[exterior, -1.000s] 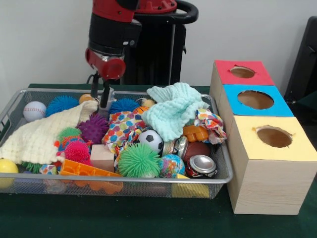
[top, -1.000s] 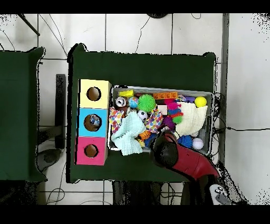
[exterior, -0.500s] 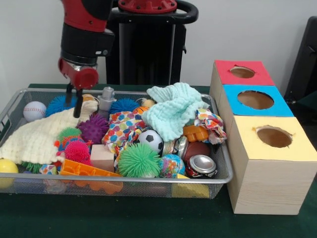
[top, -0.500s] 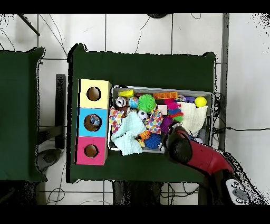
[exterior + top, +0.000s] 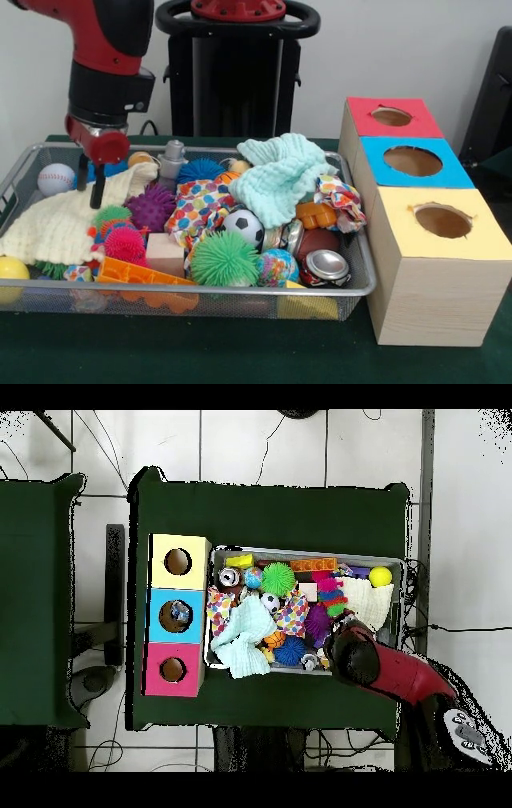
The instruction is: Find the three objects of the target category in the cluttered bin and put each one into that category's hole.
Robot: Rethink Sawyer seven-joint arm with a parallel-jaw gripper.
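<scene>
End effector (image 5: 88,178) is seen open and empty over the cream cloth (image 5: 60,220); fabric could easily get snagged instead.

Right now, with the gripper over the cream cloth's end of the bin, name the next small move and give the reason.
Probably lower straight down a little. The gripper hangs open and empty just above the cream cloth, with the baseball beside it at the basket's far corner. The cloth covers part of that corner, so pinching and lifting it seems the likeliest way to uncover what lies beneath.
</scene>
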